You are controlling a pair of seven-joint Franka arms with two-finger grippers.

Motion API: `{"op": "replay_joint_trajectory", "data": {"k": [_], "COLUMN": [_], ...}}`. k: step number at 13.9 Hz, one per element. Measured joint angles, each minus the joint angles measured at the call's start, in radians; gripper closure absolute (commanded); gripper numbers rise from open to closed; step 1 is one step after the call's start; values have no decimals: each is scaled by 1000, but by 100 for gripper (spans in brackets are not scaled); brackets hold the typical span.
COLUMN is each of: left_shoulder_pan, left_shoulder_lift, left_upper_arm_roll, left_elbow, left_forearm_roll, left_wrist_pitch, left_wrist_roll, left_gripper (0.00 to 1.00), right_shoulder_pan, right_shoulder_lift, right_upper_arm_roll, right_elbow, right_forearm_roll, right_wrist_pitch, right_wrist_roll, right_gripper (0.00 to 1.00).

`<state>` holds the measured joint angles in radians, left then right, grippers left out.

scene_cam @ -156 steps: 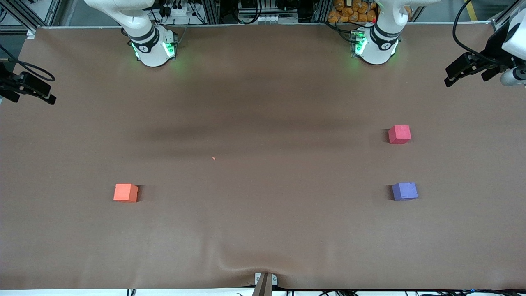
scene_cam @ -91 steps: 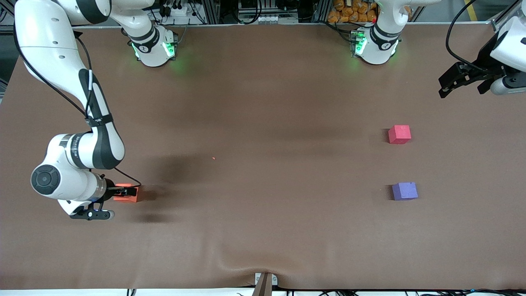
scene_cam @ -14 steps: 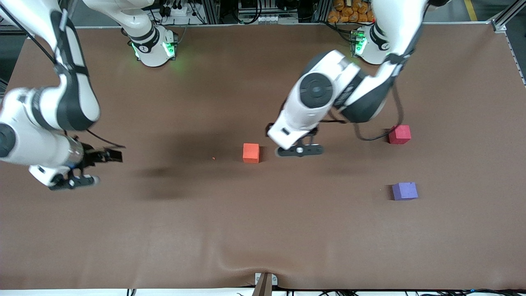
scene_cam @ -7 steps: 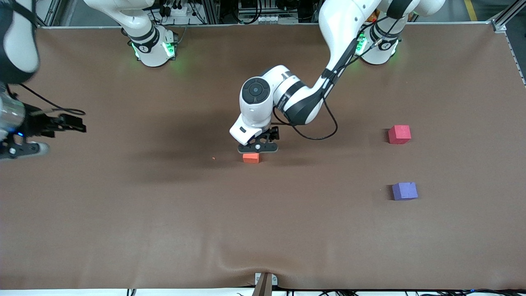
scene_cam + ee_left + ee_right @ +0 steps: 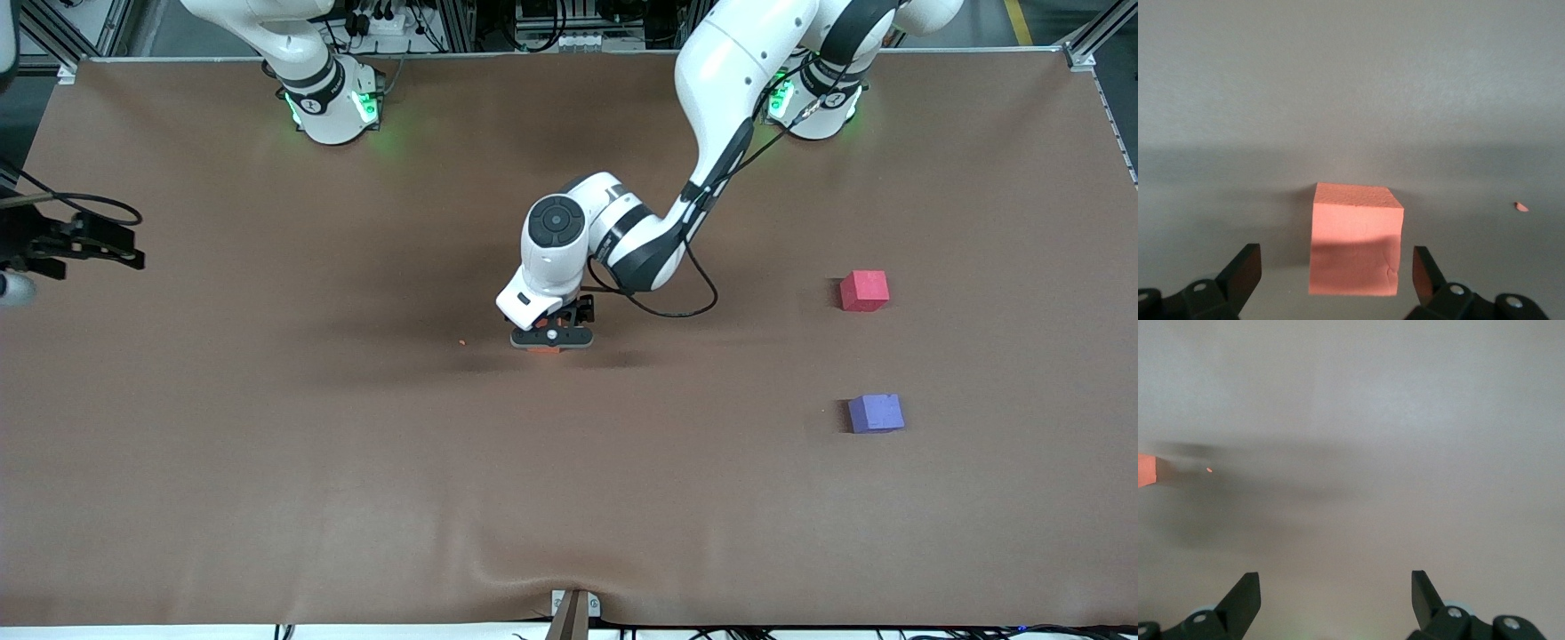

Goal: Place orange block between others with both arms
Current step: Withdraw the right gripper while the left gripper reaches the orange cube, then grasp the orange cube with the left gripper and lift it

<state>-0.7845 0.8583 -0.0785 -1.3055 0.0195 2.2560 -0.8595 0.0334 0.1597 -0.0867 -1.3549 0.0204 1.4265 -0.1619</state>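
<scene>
I've got the left gripper (image 5: 1337, 270) spread wide, straddling the orange block (image 5: 1355, 239) mid-table; I should settle lower, centre it, then pinch squarely. The right gripper (image 5: 89, 247) waits spread at the table's edge.

Three small matte foam cubes are sitting on the brown desk (image 5: 267, 498): one orange foam cube (image 5: 1355, 240), one red-pink foam cube (image 5: 864, 291) and one purple-blue foam cube (image 5: 876, 413). One tiny orange crumb (image 5: 461, 341) is lying there too. Two white jointed robot arms are showing.
</scene>
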Motion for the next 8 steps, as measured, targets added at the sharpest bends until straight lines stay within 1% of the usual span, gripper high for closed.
{"op": "replay_joint_trajectory", "data": {"k": [3, 4, 6, 7, 8], "left_shoulder_pan": [-2, -3, -5, -6, -7], "left_shoulder_lift": [27, 34, 45, 49, 52], "left_upper_arm_roll": [-1, -1, -3, -3, -3], "left_elbow": [1, 2, 2, 2, 2], "left_forearm_roll": [0, 0, 0, 0, 0], "left_wrist_pitch": [27, 40, 57, 61, 62], "left_wrist_roll": [1, 2, 4, 4, 6], "left_gripper": [0, 3, 19, 32, 47], "right_shoulder_pan": [-1, -1, -1, -1, -1], "right_shoulder_lift": [-37, -55, -98, -116, -130], "right_upper_arm_roll": [-3, -3, -3, -3, -3], "right_elbow": [-13, -32, -90, -119, -141], "right_forearm_roll": [-6, -6, -6, -6, -6], "right_wrist_pitch": [-9, -7, 25, 40, 51], "right_wrist_roll": [0, 0, 0, 0, 0], "right_gripper": [0, 0, 0, 0, 0]}}
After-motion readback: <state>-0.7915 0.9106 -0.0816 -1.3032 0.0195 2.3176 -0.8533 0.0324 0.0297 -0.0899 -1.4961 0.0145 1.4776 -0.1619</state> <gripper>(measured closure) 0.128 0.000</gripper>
